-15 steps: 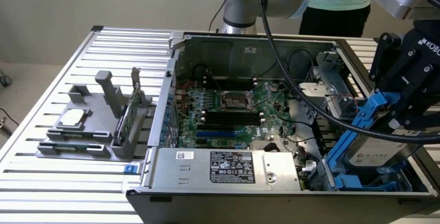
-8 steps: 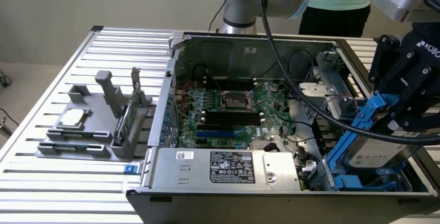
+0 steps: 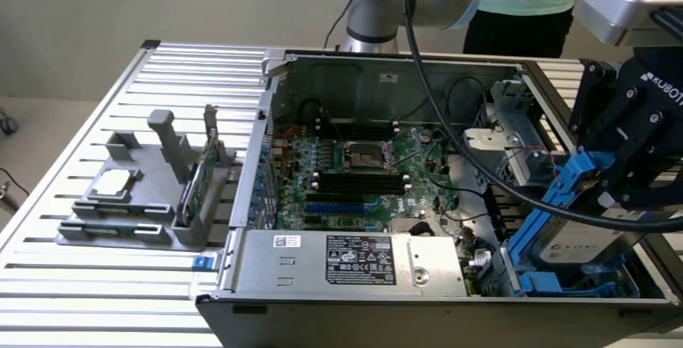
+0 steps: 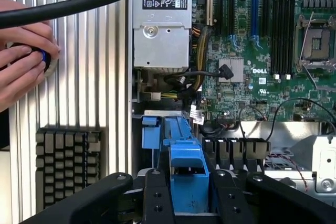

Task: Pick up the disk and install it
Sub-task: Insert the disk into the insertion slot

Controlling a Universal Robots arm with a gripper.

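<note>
The disk [image 3: 580,246] hangs tilted at the exterior view's right, its silver face with a label showing between blue rails. It sits over the blue drive bay [image 3: 571,286] in the front corner of the open computer case [image 3: 267,204], its low end down among the bay's blue plastic. My gripper [image 3: 625,192] is shut on the disk's upper end. In the wrist view my black fingers [image 4: 157,198] clamp the blue rail end of the disk [image 4: 185,156], which points down toward the bay beside the motherboard [image 4: 262,51].
The power supply [image 3: 353,260] lies next to the bay, with black cables [image 3: 469,164] looping across the case. A grey fixture [image 3: 128,220] at the exterior view's left holds a silver chip [image 3: 115,182] and a green card [image 3: 203,172]. A person's hand [image 4: 21,61] rests on the slatted table near a keyboard [image 4: 68,156].
</note>
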